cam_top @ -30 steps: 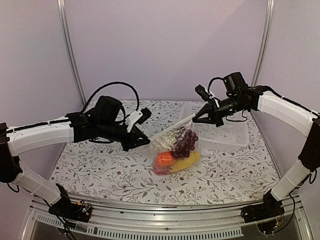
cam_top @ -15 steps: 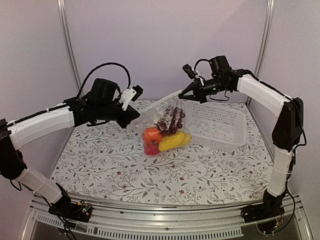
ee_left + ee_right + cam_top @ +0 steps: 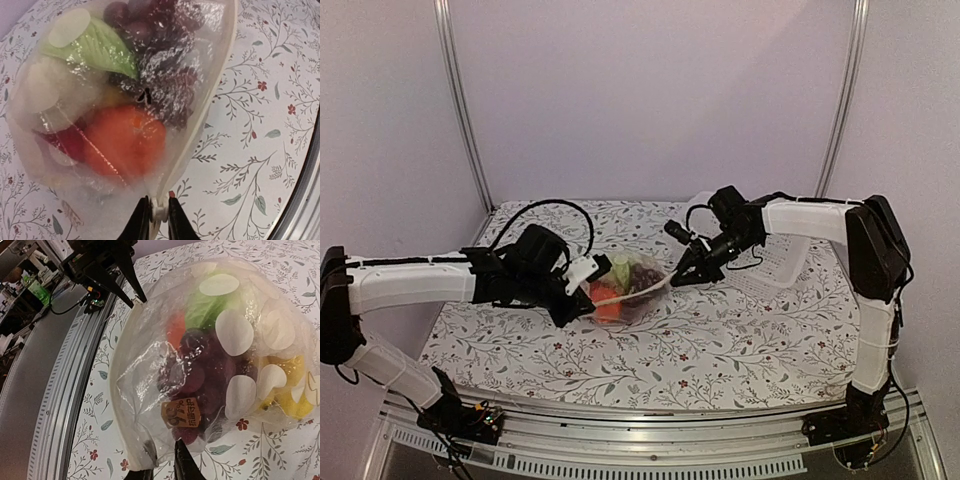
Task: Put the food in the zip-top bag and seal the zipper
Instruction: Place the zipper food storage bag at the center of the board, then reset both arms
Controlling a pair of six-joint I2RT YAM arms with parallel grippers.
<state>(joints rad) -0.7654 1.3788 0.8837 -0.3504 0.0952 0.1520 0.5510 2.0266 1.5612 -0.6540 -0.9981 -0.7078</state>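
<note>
The white basket [image 3: 782, 265] sits at the rear right of the tabletop [image 3: 720, 340], and the right arm crosses over its left part and hides that rim. The zip-top bag [image 3: 630, 280] lies low just left of the basket, apart from it; contact with the tabletop cannot be confirmed. The left tool [image 3: 159, 220] is clamped on the end of the zipper [image 3: 212, 100], at the bag end far from the basket. The right tool [image 3: 162, 467] pinches the bag edge nearest the basket. Inside are the grape bunch [image 3: 165, 65], cabbage [image 3: 95, 47], orange fruit [image 3: 125, 142], red pepper [image 3: 67, 142] and yellow pieces [image 3: 290, 385], blurred by crinkled, glaring plastic. Half a second earlier the bag hung higher, left of the basket; both arms have since lowered it.
</note>
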